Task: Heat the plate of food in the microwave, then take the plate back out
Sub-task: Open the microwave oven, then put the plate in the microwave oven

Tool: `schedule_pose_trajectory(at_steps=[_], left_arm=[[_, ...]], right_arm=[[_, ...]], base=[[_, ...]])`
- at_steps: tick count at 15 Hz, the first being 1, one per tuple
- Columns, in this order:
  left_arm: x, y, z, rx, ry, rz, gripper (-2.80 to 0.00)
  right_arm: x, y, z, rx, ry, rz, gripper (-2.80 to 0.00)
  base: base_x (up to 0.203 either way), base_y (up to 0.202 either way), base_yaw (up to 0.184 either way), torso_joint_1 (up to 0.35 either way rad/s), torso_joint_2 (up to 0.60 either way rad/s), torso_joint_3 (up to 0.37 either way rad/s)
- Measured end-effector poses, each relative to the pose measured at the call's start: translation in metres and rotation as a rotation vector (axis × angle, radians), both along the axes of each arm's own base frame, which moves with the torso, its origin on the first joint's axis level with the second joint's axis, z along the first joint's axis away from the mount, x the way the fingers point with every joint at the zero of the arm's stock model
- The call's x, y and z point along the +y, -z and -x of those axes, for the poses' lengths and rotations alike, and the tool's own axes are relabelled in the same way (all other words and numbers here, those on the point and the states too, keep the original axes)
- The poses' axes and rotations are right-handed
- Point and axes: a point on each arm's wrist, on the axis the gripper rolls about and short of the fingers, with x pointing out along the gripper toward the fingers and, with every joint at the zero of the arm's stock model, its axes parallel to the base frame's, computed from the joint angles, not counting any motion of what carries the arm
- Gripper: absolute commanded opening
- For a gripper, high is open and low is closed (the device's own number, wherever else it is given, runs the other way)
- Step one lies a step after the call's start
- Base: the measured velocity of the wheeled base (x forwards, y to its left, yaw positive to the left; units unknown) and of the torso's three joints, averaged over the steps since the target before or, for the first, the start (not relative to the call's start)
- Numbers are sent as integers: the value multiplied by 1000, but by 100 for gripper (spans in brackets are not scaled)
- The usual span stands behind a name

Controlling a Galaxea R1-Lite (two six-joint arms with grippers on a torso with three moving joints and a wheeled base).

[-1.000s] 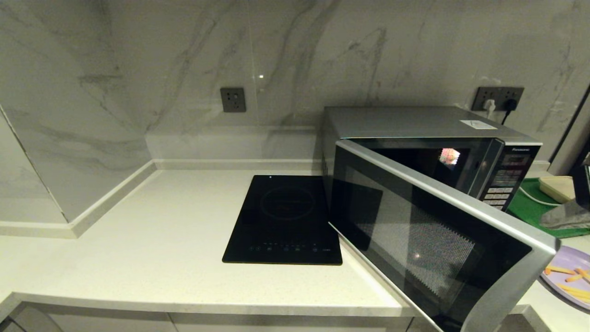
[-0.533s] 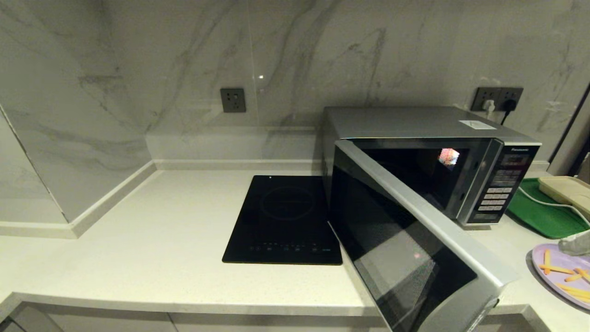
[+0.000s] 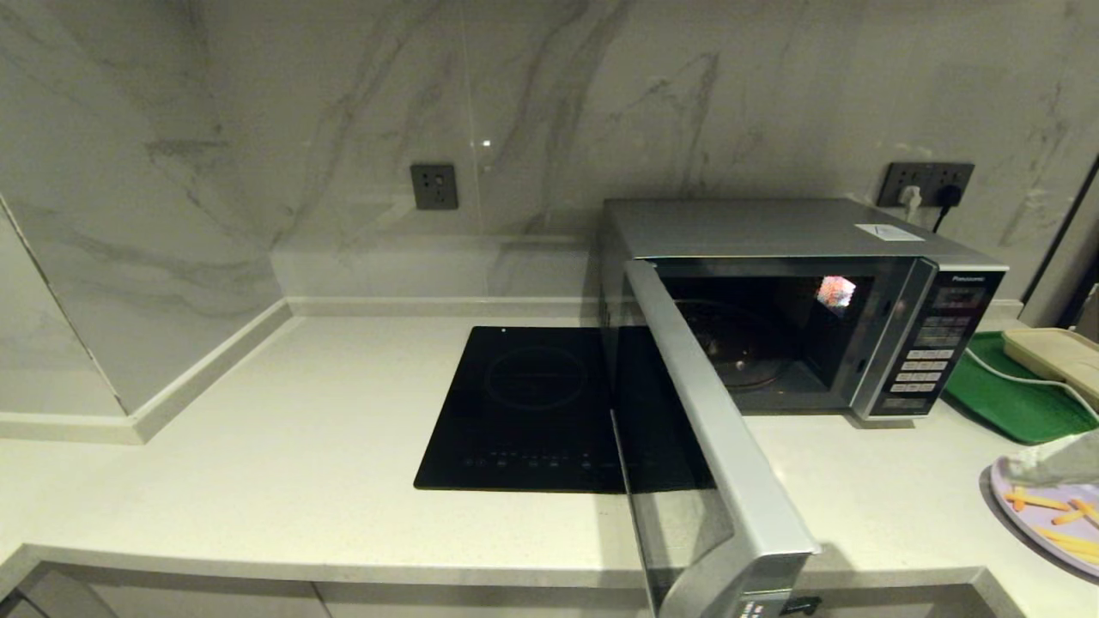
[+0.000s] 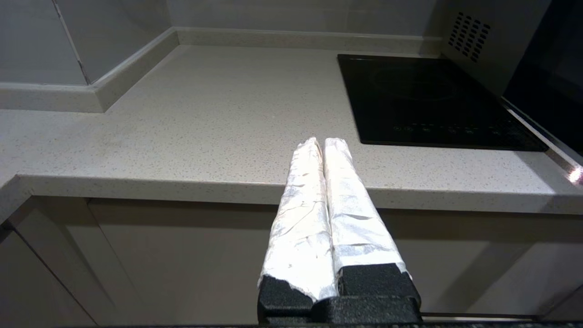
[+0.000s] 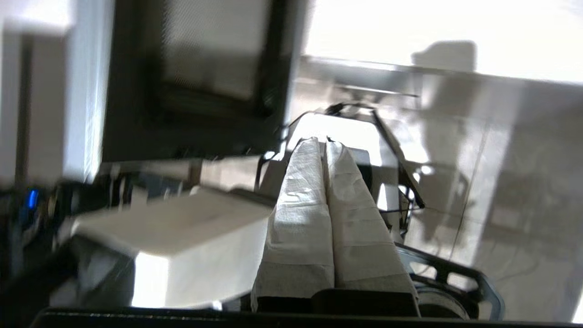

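Left gripper [image 4: 323, 142] parked low at the counter [image 3: 258, 446] edge with jaws together, microwave [image 3: 798, 300] mid-frame with door swung wide for loading, plate [image 3: 1043, 511] lower right, right gripper [image 3: 1060, 459] over it, jaws pressed together.

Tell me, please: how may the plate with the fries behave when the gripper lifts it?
The plate of food looks rigid and shallow, so it should lift without bending. The fries lie loose on it and could slide off if it tilts. Its smooth, thin rim may slip between the right gripper's shut fingers.
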Motion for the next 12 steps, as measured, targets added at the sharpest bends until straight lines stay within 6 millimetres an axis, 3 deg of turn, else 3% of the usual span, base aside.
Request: schedule_pose_trajectory(at_steps=[3,5,7,9,12], left_arm=[[0,0,0,0,0,0,-280],[0,0,0,0,0,0,-280],[0,0,0,0,0,0,-280],[0,0,0,0,0,0,-280],[0,0,0,0,0,0,-280]], right_arm=[[12,-1,-12,-8,11,-4,-280],[12,6,-20,-17,148,12,-280],[7,7,-13,-32,267,4,-280],[-3,9,-8,-34,443,4,-280],[-24,32,-18,19,858,85,-280]], base=[[0,0,0,0,0,0],[0,0,0,0,0,0],[0,0,0,0,0,0],[0,0,0,0,0,0],[0,0,0,0,0,0]])
